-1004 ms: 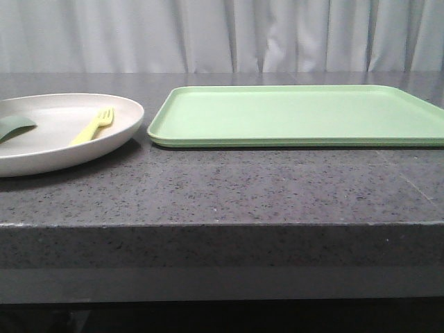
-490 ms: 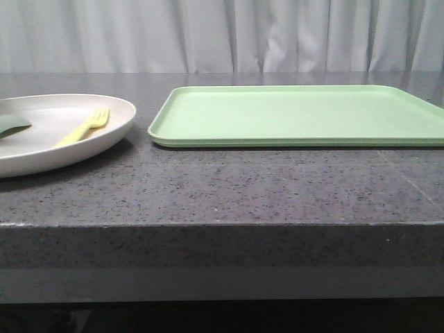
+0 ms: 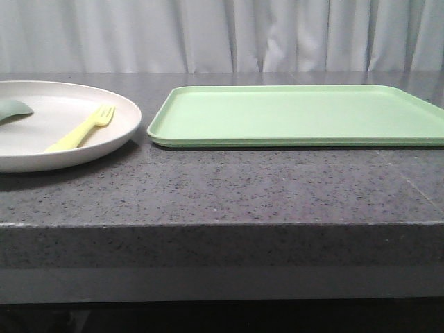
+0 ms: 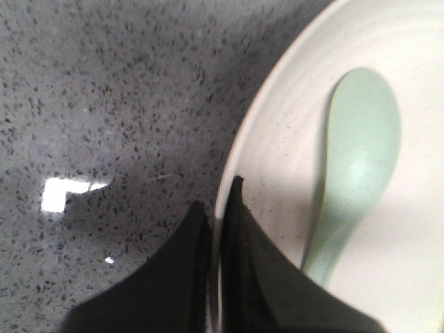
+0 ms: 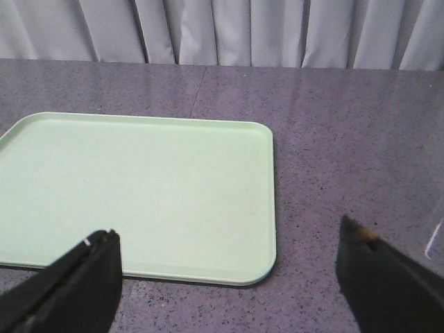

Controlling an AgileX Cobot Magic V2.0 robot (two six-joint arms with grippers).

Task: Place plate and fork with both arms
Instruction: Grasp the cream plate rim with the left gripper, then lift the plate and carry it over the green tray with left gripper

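The cream-white plate (image 3: 111, 139) is at the left of the table, cut off by the front view's left edge. The pale-yellow fork (image 3: 82, 129) lies inside it, tines pointing away from me. Neither gripper shows in the front view. In the left wrist view my left gripper (image 4: 218, 194) is shut on the rim of the plate (image 4: 291, 132), one finger inside and one outside. My right gripper (image 5: 225, 232) is open and empty, above the table near the tray's corner.
A small teal-green spoon (image 3: 12, 109) also lies in the plate, and it shows in the left wrist view (image 4: 357, 159). A flat light-green tray (image 3: 298, 114) lies to the right of the plate, and it shows in the right wrist view (image 5: 139, 187). Grey curtains hang behind the table.
The plate, with fork and spoon in it, has shifted a little left and then back right. Its far rim now sits higher in the front view.
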